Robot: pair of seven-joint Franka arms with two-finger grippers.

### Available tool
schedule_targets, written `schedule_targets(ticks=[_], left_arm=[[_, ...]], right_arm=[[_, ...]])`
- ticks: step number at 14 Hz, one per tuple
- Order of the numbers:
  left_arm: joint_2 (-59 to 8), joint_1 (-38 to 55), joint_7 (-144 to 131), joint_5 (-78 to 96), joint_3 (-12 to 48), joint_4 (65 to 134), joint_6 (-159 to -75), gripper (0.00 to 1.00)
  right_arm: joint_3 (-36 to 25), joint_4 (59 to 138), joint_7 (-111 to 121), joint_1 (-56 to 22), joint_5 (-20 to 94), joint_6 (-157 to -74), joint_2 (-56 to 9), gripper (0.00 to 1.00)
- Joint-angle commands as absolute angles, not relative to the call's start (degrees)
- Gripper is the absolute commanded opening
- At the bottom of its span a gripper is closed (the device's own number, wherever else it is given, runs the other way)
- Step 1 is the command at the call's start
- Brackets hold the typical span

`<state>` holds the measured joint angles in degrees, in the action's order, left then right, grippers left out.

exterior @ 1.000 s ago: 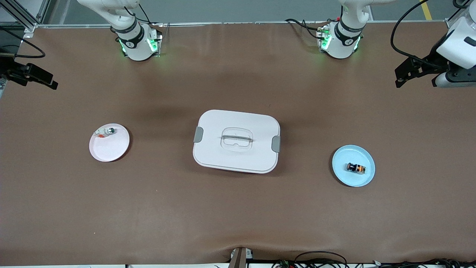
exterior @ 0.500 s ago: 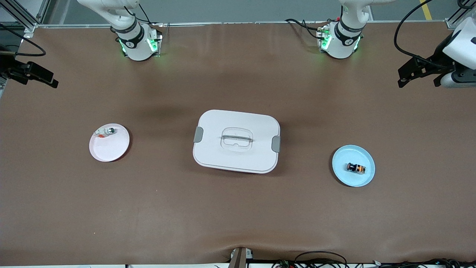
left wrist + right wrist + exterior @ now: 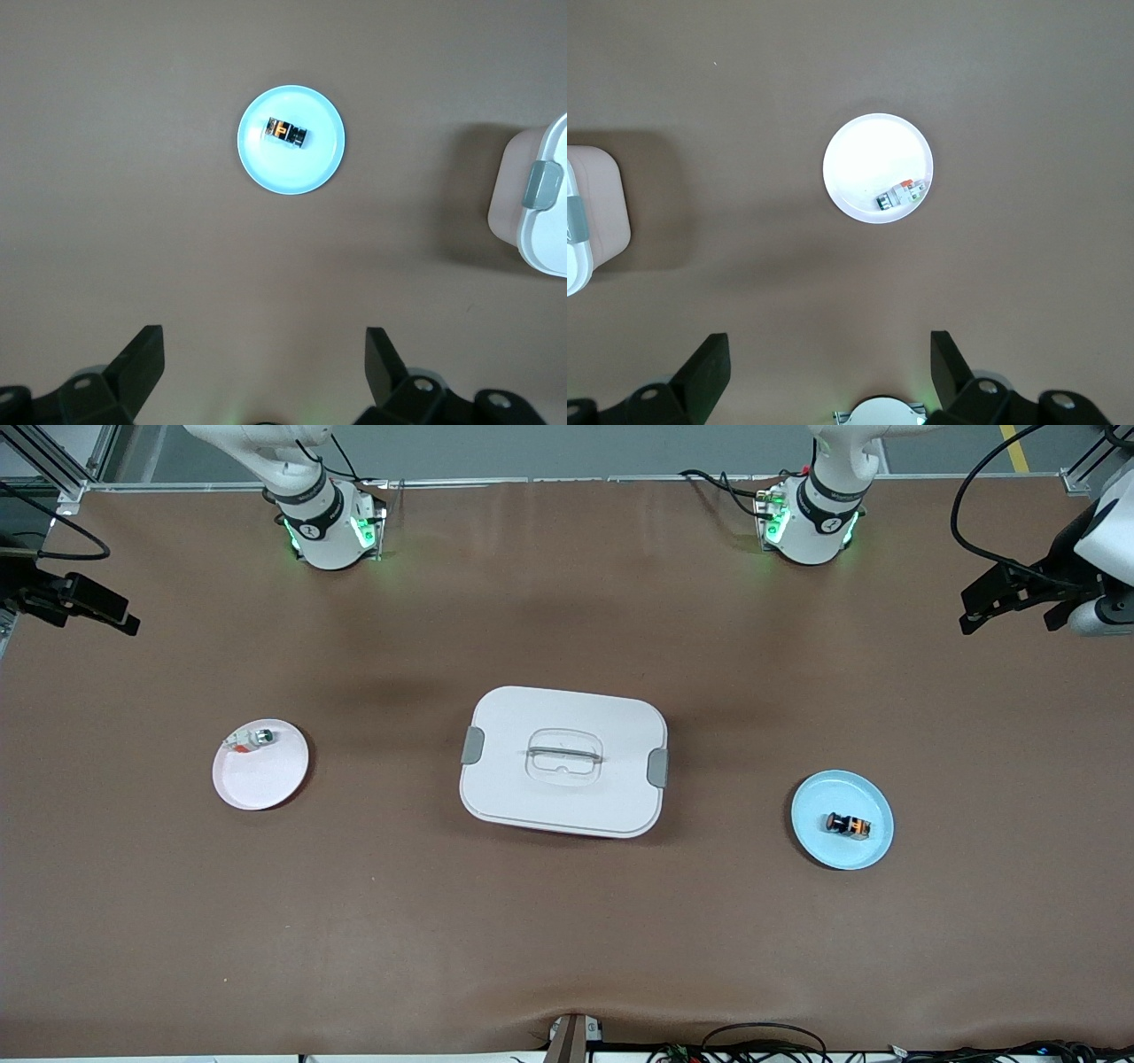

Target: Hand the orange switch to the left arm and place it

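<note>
The orange switch [image 3: 848,825] lies on a white plate, below the right gripper, whose fingers are spread apart and empty. The left gripper, also spread, hangs over a blue plate. The box [image 3: 563,760] sits between the plates.

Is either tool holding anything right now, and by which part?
Nothing is held. The left tool and right tool are open and empty; the orange switch lies on the white plate.

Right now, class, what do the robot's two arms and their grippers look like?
Both arms are white with dark grey joint bands, green lights at their bases, and black cables. The left gripper and right gripper are black with angular two-finger tips; black cable loops beside each.
</note>
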<state>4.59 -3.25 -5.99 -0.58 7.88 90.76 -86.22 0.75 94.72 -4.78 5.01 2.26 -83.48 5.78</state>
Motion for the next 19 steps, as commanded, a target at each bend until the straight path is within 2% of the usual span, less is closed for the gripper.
schedule_targets(ticks=[1, 19], left_arm=[[6.33, -3.08, -4.83, 0.62, 7.29, 92.02, -85.61, 1.0], [4.66, -3.34, -4.83, 1.84, 7.65, 90.09, -85.08, 1.0]], right_arm=[[1.32, 96.42, -5.27, 6.06, 3.08, -84.64, 7.47, 1.0], [1.32, 96.42, -5.27, 5.98, 3.08, -87.1, 7.56, 1.0]])
